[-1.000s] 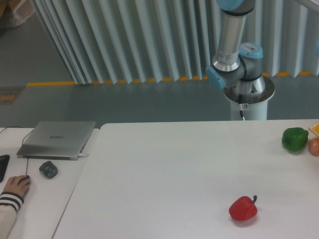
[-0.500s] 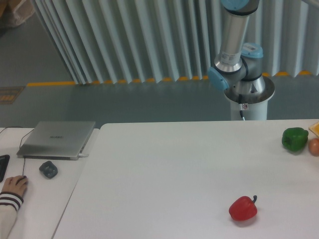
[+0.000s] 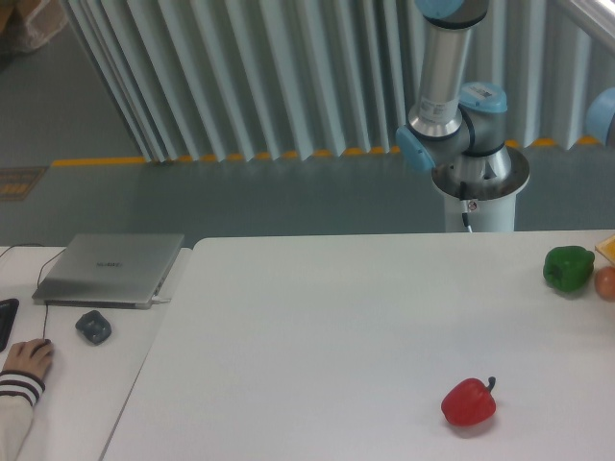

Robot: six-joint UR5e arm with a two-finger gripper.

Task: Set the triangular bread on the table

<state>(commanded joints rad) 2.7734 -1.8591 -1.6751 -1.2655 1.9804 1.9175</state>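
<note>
Camera view, left to right: the table [image 3: 317, 336] fills the lower frame, and what is probably the triangular bread [image 3: 607, 249] pokes in at the right edge, while the gripper is out of frame, its state unseen.

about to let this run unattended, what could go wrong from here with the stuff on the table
The gripper is out of frame, so its grip can't be checked. The green pepper and a round orange item crowd the table's right edge and could get knocked. A person's hand rests near the workspace.
</note>
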